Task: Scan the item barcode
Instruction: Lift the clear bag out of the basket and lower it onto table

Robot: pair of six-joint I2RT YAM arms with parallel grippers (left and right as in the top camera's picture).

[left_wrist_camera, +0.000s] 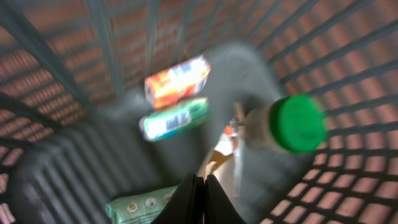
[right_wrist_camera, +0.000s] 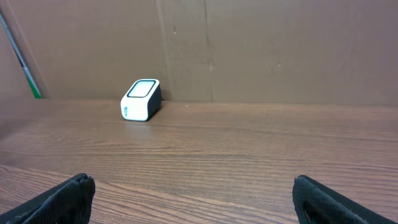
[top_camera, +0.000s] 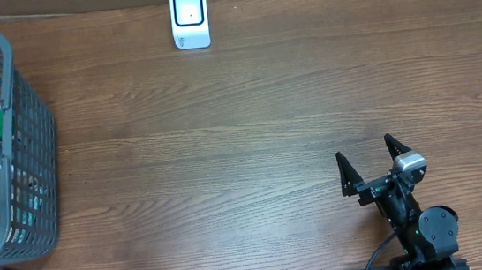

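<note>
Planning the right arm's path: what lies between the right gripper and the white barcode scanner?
Only bare wooden table: the overhead and right wrist views both show nothing between the open right gripper and the white barcode scanner.

No print on the blurred packages [left_wrist_camera: 177, 84] is legible.

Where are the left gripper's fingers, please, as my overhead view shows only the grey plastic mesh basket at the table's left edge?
Observer: The left wrist view shows the left gripper pointing down into that grey plastic mesh basket, jaws shut with the edge of a white-and-brown pouch between them.
Operator: Thank you; what lies by its tips?
Observer: A pale green printed pouch lies just left of them, though blurred.
Operator: What else is down there?
Observer: An orange rectangular packet with a green rectangular packet beside it.
</note>
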